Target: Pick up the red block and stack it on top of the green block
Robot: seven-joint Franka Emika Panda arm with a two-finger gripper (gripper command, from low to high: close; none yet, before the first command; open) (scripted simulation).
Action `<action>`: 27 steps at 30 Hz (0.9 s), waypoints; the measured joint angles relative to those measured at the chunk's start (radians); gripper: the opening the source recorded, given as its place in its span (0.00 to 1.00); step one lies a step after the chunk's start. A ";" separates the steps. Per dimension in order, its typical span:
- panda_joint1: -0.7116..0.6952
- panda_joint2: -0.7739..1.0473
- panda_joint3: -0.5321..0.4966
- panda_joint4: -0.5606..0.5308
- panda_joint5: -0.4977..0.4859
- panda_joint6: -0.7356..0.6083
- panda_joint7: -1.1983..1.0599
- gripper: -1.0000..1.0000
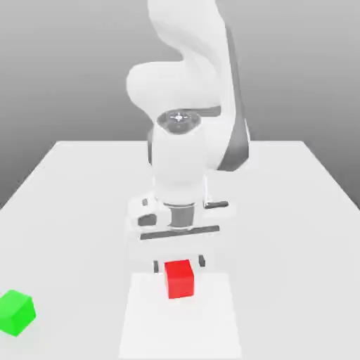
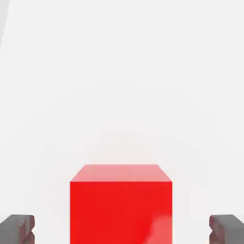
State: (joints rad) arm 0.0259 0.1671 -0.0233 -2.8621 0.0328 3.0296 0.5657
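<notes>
- Near the front of the white table point(image 1: 70, 183), the small matte bright red cube point(image 1: 179, 278) point(image 2: 120, 205) rests on the surface, directly below the arm's hand; its faces carry no label or writing.
- Either side of the red cube, the two dark grey fingertips point(image 2: 18, 228) of the gripper point(image 1: 178, 263) point(image 2: 122, 229) stand spread apart, each with a clear gap to the cube, so the gripper is open and holds nothing.
- Above the gripper, the white Franka arm point(image 1: 184, 140) descends vertically; no brand marking is legible on it.
- Toward the exterior view's left and well apart from the red cube, the small matte bright green cube point(image 1: 15, 312) sits on the table, likewise unmarked.
</notes>
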 joint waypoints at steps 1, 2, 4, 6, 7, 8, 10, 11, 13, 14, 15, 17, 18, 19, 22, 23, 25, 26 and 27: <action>-0.003 0.024 0.004 0.003 0.003 0.021 -0.002 0.00; -0.003 0.024 0.004 0.003 0.003 0.021 -0.002 0.00; -0.003 0.024 0.004 0.003 0.002 0.020 -0.001 0.00; -0.003 0.024 0.004 0.003 0.000 0.020 0.001 0.00; -0.007 0.036 0.008 0.005 0.001 0.030 0.000 0.00; -0.008 0.024 0.008 0.003 -0.002 0.020 0.002 0.00; -0.004 -0.031 0.001 -0.005 -0.013 -0.027 0.009 0.00; -0.004 -0.064 -0.001 -0.009 -0.019 -0.055 0.014 0.00; -0.006 -0.134 -0.002 -0.019 -0.030 -0.116 0.022 0.00; 0.001 -0.170 -0.010 -0.025 -0.032 -0.146 0.024 0.00; 0.000 -0.206 -0.011 -0.030 -0.037 -0.177 0.027 0.00; -0.042 -0.215 -0.032 0.007 -0.031 -0.224 0.052 0.00; -0.069 -0.204 -0.046 0.038 -0.024 -0.244 0.070 0.00; -0.097 -0.189 -0.059 0.071 -0.016 -0.263 0.088 0.00; -0.172 -0.135 -0.103 0.177 0.006 -0.318 0.149 0.00; -0.199 -0.116 -0.118 0.213 0.013 -0.336 0.169 0.00; -0.246 -0.078 -0.147 0.285 0.027 -0.372 0.212 0.00; -0.266 -0.060 -0.163 0.321 0.033 -0.390 0.233 0.00; -0.283 -0.041 -0.181 0.357 0.040 -0.408 0.254 0.00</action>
State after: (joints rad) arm -0.2572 0.1263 -0.2043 -2.5047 0.0731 2.6219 0.8200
